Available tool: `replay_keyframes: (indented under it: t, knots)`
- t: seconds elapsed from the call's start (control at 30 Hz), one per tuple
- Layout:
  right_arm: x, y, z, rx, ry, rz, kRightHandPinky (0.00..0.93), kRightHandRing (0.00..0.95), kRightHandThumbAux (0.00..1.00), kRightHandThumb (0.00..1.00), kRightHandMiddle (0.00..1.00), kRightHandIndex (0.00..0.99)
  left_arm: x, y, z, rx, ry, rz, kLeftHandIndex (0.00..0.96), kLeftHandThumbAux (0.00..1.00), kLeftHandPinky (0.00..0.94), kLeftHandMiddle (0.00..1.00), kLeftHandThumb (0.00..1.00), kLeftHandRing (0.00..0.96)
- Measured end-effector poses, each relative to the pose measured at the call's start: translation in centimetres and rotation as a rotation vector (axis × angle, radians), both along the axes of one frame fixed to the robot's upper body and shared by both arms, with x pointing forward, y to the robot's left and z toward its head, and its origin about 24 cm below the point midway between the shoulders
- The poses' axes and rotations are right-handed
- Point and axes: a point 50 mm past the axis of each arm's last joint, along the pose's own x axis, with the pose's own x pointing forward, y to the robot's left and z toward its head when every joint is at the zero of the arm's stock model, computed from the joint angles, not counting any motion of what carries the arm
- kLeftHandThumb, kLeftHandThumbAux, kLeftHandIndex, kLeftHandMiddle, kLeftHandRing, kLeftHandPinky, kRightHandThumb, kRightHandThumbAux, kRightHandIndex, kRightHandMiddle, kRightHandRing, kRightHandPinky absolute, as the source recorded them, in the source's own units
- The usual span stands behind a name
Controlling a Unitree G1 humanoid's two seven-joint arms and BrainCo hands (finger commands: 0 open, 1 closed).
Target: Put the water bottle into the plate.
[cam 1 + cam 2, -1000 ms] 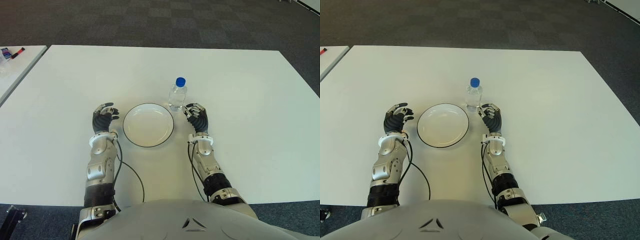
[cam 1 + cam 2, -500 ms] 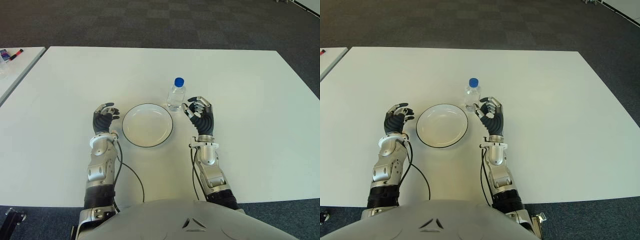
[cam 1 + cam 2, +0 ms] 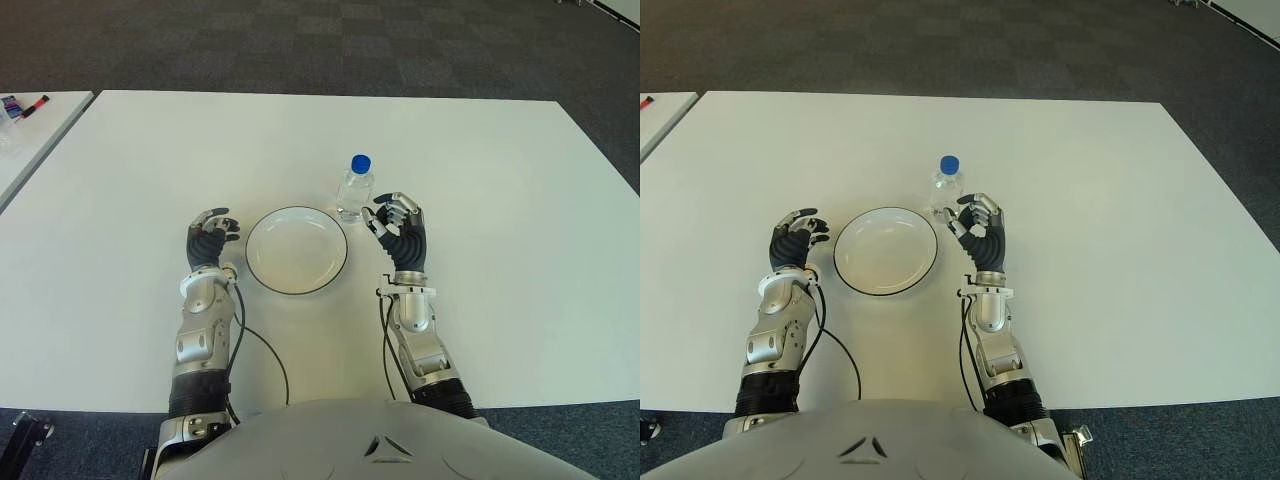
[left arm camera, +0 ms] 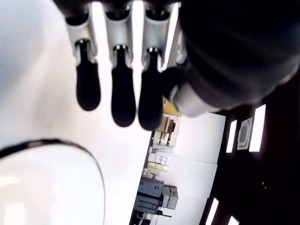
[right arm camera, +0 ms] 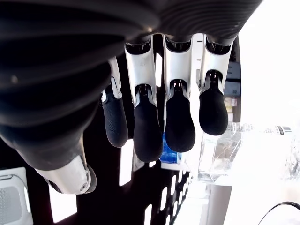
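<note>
A wide white counter point(image 3: 480, 150) spreads out on every side of the hands, its bare top reaching well ahead of them. Dark grey carpeted floor point(image 3: 330, 40) lies beyond its far edge. Far off past the left hand stands a second white counter point(image 3: 30, 135), with a red marker point(image 3: 36, 103) near its far corner.

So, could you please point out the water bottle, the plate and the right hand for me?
water bottle point(image 3: 355, 190): left eye view, on its clear body.
plate point(image 3: 296, 250): left eye view, on its bare white middle.
right hand point(image 3: 399, 229): left eye view, on the hand's middle.
</note>
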Motion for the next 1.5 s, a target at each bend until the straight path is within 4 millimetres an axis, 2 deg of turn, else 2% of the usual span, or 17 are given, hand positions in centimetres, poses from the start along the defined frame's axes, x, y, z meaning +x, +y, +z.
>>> replay_keyframes:
  t: [0.57,0.63,0.7,0.73,0.8,0.87,0.9,0.93,0.97,1.07,1.27,1.5]
  knots:
    - [0.0,0.1,-0.1,0.004,-0.002,0.005,0.658,0.690,0.731,0.684,0.703,0.431,0.0,0.0,0.0,-0.001,0.001,0.002,0.431,0.717,0.545,0.587,0.698,0.566]
    - [0.0,0.1,-0.1,0.004,-0.002,0.006,0.623,0.665,0.731,0.682,0.681,0.430,0.0,0.0,0.0,-0.002,0.001,0.002,0.431,0.717,0.541,0.586,0.698,0.564]
    - [0.0,0.1,-0.1,0.004,-0.002,0.006,0.567,0.609,0.732,0.680,0.623,0.427,0.0,0.0,0.0,-0.001,0.001,0.002,0.431,0.717,0.538,0.585,0.698,0.562]
    - [0.0,0.1,-0.1,0.003,-0.002,0.007,0.508,0.541,0.734,0.676,0.549,0.422,0.0,0.0,0.0,-0.001,0.001,0.002,0.431,0.717,0.534,0.584,0.698,0.561]
    - [0.0,0.1,-0.1,0.001,-0.001,0.007,0.456,0.482,0.735,0.674,0.484,0.417,-0.1,0.0,0.0,-0.001,0.001,0.002,0.431,0.717,0.531,0.583,0.698,0.559]
    - [0.0,0.2,-0.1,-0.012,-0.003,0.010,0.383,0.384,0.740,0.667,0.372,0.405,-0.1,0.0,0.0,-0.001,0.000,0.003,0.431,0.717,0.532,0.581,0.699,0.558]
    - [-0.1,0.2,-0.1,-0.026,-0.006,0.011,0.359,0.358,0.748,0.560,0.343,0.352,-0.1,0.0,0.0,0.000,-0.001,0.003,0.431,0.717,0.532,0.581,0.699,0.558]
    - [-0.1,0.3,-0.1,-0.042,-0.009,0.011,0.324,0.319,0.769,0.374,0.301,0.274,-0.1,0.1,0.0,0.001,-0.002,0.004,0.431,0.717,0.533,0.581,0.699,0.558]
    - [-0.1,0.4,-0.1,-0.062,-0.014,0.011,0.274,0.266,0.787,0.248,0.249,0.208,-0.1,0.1,0.0,0.001,-0.004,0.004,0.431,0.717,0.533,0.580,0.699,0.557]
    - [-0.2,0.7,-0.2,-0.122,-0.019,0.014,0.198,0.184,0.815,0.087,0.168,0.118,-0.1,0.1,0.0,0.002,-0.007,0.005,0.431,0.717,0.535,0.578,0.699,0.557]
    - [-0.2,1.0,-0.7,-0.245,0.002,0.015,0.093,0.056,0.861,0.009,0.036,0.020,-0.2,0.1,0.0,0.002,-0.005,0.005,0.432,0.716,0.539,0.584,0.702,0.562]
    - [-0.1,0.8,-1.3,-0.318,0.016,-0.007,0.058,0.008,0.872,0.000,0.002,0.001,-0.2,0.1,-0.1,0.003,-0.006,0.006,0.432,0.715,0.540,0.586,0.704,0.563]
